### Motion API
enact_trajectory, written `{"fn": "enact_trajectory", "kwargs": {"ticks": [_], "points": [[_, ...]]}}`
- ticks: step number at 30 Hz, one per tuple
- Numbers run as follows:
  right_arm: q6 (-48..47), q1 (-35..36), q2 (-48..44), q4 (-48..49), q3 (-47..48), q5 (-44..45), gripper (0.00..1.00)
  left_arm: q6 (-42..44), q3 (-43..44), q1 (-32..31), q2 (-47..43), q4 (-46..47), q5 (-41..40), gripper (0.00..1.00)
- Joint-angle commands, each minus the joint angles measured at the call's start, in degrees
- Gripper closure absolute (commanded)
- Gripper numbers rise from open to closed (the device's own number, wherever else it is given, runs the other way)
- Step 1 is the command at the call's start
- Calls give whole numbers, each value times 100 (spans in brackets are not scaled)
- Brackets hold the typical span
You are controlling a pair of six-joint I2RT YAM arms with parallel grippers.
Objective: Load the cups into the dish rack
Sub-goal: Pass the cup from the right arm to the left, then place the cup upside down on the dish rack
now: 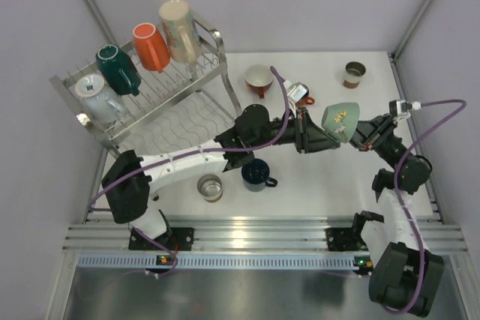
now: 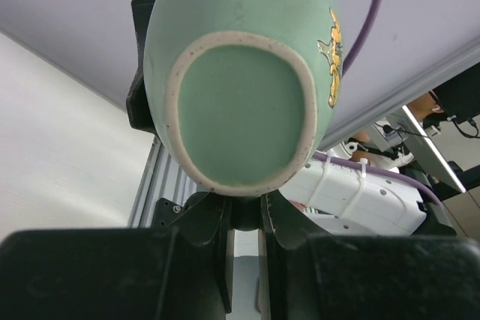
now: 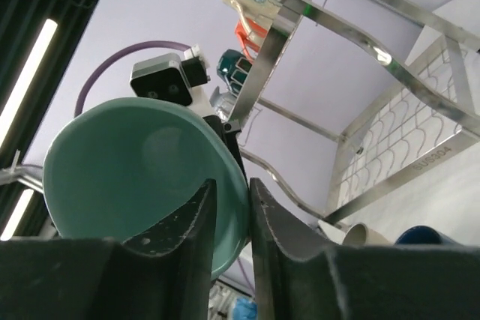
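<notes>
Mint cup (image 1: 341,119) sideways, mouth toward right gripper (image 3: 232,186) pinching rim; left gripper (image 2: 245,209) near-closed at base, grip unclear.

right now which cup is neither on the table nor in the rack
The mint green cup, held in the air between the left gripper and the right gripper. Every other one sits on the dish rack or the table.

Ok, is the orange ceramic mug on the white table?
No, the orange ceramic mug rests on the top tier of the steel wire dish rack, between the dark teal mug and the tall beige cup.
</notes>
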Motion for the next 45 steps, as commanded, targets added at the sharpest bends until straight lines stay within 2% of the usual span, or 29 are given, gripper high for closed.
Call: {"fn": "enact_trajectory", "kwargs": {"ticks": [1, 2, 4, 5, 9, 11, 14, 16, 17, 19, 20, 22, 23, 30, 33, 45], "points": [[-244, 51, -185, 1328, 56, -282, 74, 297, -140, 62, -209, 492, -303, 100], [-262, 51, -238, 1293, 39, -282, 67, 332, -192, 62, -236, 484, -330, 100], [-332, 51, -308, 1074, 21, -282, 61, 358, -359, 62, -350, 440, -400, 100], [-463, 51, -421, 942, 4, -300, 54, 393, -464, 62, -385, 414, -435, 100], [-1051, 51, -852, -76, -172, -344, 35, 587, -720, 88, -666, 19, -655, 100], [-1708, 51, -1168, -1279, -216, -353, 25, 771, -869, 97, -851, -236, -865, 100], [-2631, 51, -1476, -2888, -146, -309, 16, 1026, -1123, 97, -1105, -772, -1330, 100], [-3116, 51, -1556, -3757, 82, -248, 12, 1158, -1273, 97, -1229, -1105, -1585, 100], [-3614, 51, -1652, -4588, 283, -204, 9, 1211, -1413, 88, -1351, -1229, -1856, 100], [-4153, 51, -1758, -5392, 547, -37, 6, 1342, -1519, 97, -1484, -1449, -2121, 100], [-4678, 51, -1811, -6205, 818, 16, 3, 1395, -1590, 97, -1589, -1737, -2401, 100], [-5198, 51, -1837, -6808, 1048, 165, 2, 1553, -1634, 97, -1695, -2028, -2640, 100], [-5288, 51, -1838, -7098, 1197, 209, 1, 1606, -1686, 97, -1773, -2274, -3085, 100], [-5289, 51, -1855, -7145, 1225, 236, 1, 1844, -1792, 132, -1994, -3451, -4441, 100], [-5289, 51, -1873, -7163, 1252, 219, 1, 1844, -1854, 211, -2020, -3804, -4732, 100], [-5570, 113, -1961, -7496, 1375, 254, 1, 1651, -1959, 1151, -2073, -4579, -5067, 100]]}}
